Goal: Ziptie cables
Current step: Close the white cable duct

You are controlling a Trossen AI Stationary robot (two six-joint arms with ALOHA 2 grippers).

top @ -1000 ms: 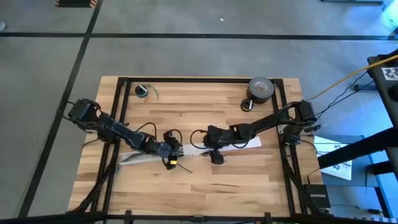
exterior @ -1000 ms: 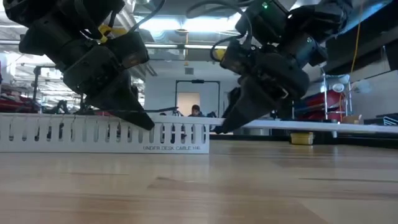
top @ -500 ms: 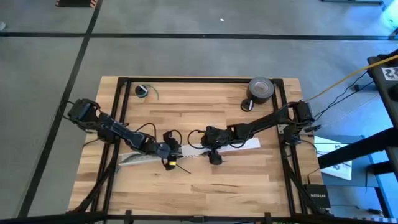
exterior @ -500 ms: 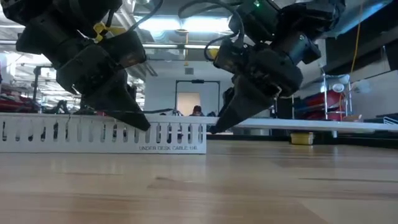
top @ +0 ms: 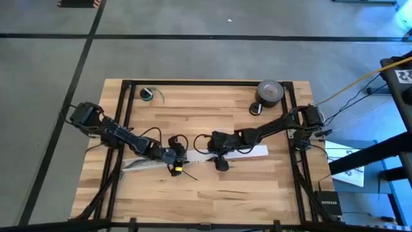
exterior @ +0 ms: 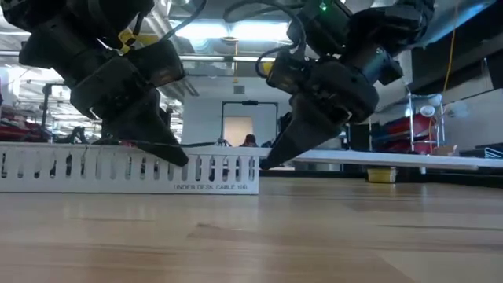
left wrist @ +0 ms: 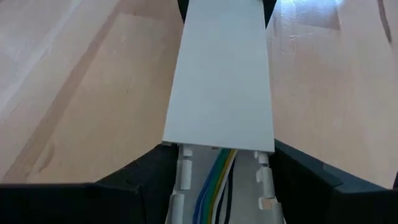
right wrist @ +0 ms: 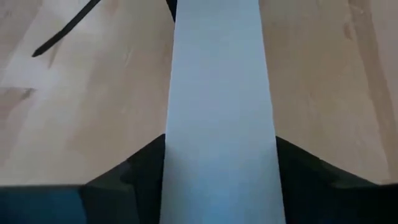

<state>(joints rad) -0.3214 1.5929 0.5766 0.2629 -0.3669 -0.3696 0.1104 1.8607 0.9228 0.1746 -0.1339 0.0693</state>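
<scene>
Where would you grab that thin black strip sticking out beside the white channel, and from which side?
Probably near the ziptie's free end, away from the white channel, straight down from above, pinching across its width. It sticks out above the table and is very thin, so it could be reached from the side too. Its other end sits close by the left end effector; the right end effector is at the channel too.

You had even overhead light; ceiling lamps (exterior: 236, 31) glared behind silhouetted arms in the low view, and its foreground table (exterior: 251, 244) was blurred.

"UNDER DESK CABLE 1/4" — on the white slotted strip (exterior: 130, 167) (last characters unclear)
</scene>
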